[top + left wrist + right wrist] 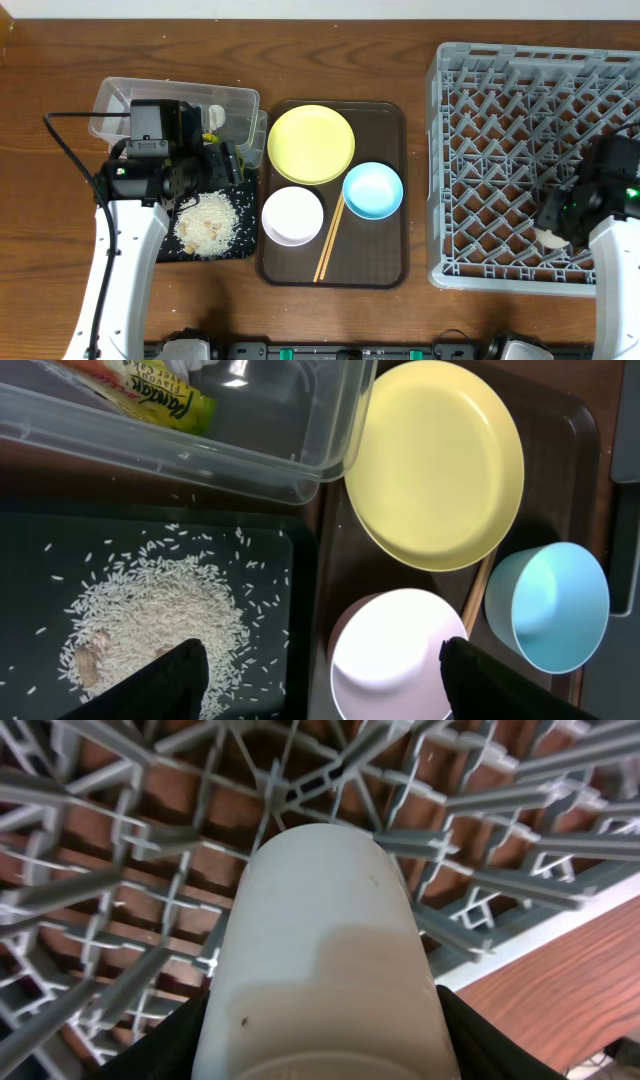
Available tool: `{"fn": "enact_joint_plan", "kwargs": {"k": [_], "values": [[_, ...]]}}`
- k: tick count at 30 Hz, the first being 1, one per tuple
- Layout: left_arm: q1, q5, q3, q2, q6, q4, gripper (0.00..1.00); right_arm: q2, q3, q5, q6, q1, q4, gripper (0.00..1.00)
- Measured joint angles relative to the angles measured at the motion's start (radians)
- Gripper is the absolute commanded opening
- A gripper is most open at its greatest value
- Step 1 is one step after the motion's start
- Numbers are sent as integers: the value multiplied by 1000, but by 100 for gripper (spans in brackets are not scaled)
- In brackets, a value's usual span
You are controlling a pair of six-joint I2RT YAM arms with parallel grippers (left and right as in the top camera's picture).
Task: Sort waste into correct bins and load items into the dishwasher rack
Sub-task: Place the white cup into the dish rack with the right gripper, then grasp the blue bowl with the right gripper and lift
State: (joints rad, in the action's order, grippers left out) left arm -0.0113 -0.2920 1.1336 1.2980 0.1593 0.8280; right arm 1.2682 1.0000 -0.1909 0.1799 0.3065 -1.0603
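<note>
Cup at rack.
Overhead: pale cup at 5 o'clock of dishwasher rack, in right claw; yellow plate at 12 o'clock of brown tray. Left wrist: left claw spread above rice in black tray; wrapper in clear tub, 11 o'clock. Right wrist: right claw pinches pale cup over lattice.

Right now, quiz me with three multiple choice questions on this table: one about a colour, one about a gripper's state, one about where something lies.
1. The plate is: A red, B yellow, C green.
2. The right gripper is: A shut on the cup, B open and empty, C out of view.
3. The rice lies: A on the plate, B in the cup, C on the black tray.

B: it shows yellow from overhead.
A: the cup fills the gap between its fingers.
C: the grains are heaped on the black tray.
</note>
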Motion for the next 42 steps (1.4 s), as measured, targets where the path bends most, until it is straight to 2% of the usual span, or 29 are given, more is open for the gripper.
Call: {"fn": "enact_joint_plan", "kwargs": {"k": [4, 6, 7, 18, 22, 25, 28, 31, 34, 38, 42], "values": [[0, 4, 0, 0, 0, 0, 77, 2, -48, 0, 19, 0, 48, 52], [0, 4, 0, 0, 0, 0, 77, 2, -53, 1, 30, 0, 67, 86], [0, 4, 0, 0, 0, 2, 77, 2, -53, 1, 36, 0, 81, 99], [0, 4, 0, 0, -3, 19, 88, 2, -9, 84, 29, 0, 122, 98], [0, 4, 0, 0, -3, 42, 88, 2, 106, 235, -8, -3, 161, 90], [0, 5, 0, 0, -3, 64, 88, -1, 155, 403, -25, -31, 256, 88], [0, 9, 0, 0, -3, 88, 88, -1, 166, 537, -36, -119, 331, 87], [0, 21, 0, 0, 0, 114, 88, 5, 166, 578, -54, -249, 347, 83], [0, 65, -1, 0, 24, 150, 88, 28, 166, 563, -73, -365, 351, 80], [0, 123, -4, 0, 56, 180, 88, 113, 166, 485, -95, -520, 359, 70], [0, 149, -5, 0, 71, 186, 88, 213, 166, 404, -101, -608, 385, 70]]}}
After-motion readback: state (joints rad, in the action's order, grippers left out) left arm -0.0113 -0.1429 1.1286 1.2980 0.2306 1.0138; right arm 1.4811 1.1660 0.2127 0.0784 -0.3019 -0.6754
